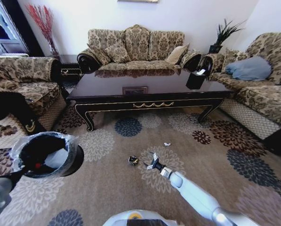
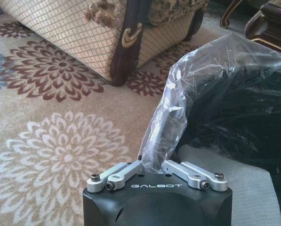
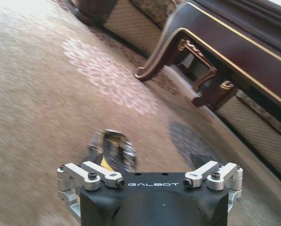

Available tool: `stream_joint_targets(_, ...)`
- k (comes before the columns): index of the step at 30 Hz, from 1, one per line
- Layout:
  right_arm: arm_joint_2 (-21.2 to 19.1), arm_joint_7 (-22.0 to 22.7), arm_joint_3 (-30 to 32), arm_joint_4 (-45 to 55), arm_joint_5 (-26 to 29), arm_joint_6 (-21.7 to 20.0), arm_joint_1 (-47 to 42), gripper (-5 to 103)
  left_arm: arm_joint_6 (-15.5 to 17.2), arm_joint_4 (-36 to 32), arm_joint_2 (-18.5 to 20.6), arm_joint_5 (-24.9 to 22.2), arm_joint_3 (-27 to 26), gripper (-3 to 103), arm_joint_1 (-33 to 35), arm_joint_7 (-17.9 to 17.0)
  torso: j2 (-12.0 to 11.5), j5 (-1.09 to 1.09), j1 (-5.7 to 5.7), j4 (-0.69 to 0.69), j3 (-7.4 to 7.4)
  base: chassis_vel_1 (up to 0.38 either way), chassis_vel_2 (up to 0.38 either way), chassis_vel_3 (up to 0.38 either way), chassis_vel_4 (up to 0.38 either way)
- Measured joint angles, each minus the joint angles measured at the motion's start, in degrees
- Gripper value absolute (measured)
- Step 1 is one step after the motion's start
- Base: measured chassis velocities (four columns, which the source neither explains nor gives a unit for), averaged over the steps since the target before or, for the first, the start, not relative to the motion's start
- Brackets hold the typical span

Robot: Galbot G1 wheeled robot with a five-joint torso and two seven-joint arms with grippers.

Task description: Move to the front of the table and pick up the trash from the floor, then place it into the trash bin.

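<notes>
The left gripper [image 2: 157, 165] reaches in low from the left, jaws clamped on the rim of the trash bin [image 1: 46, 153], a black bucket lined with crinkly clear plastic and held just above the carpet [image 1: 107, 188]. Further right, a small dark lump of trash [image 1: 133, 160] lies on the carpet, blurred in the wrist view. Just beside it the right gripper [image 1: 152, 163] stretches forward and down, jaws spread open. A tiny white scrap [image 1: 167, 144] lies beyond, before the dark glossy coffee table [image 1: 145, 87].
</notes>
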Motion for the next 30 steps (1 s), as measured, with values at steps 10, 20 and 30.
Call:
stream_joint_targets(10, 5.7, 3.0, -3.8, -5.7, -1.2, -0.7, 0.5, 100, 0.0, 2.3, 2.1, -1.6, -2.8, 0, -0.1, 0.1, 0.0, 0.0, 0.0, -0.01, 0.0, 0.0, 0.0, 0.0, 0.0)
stream_joint_targets(20, 7.9, 4.5, -4.2, -6.7, -0.5, -1.7, 1.4, 100, 0.0, 4.1, 3.7, -2.6, -3.7, 0, -1.4, 0.2, 0.0, 0.0, 0.0, 0.0, 0.0, 0.0, 0.0, 0.0, 0.0)
stream_joint_targets(30, 9.4, 7.0, -4.4, -11.3, -1.3, -3.9, 2.4, 100, 0.0, 4.1, 3.7, -2.7, -3.2, 0, -1.7, 0.2, 0.0, 0.01, 0.0, -0.01, 0.0, 0.0, 0.0, 0.0, 0.0)
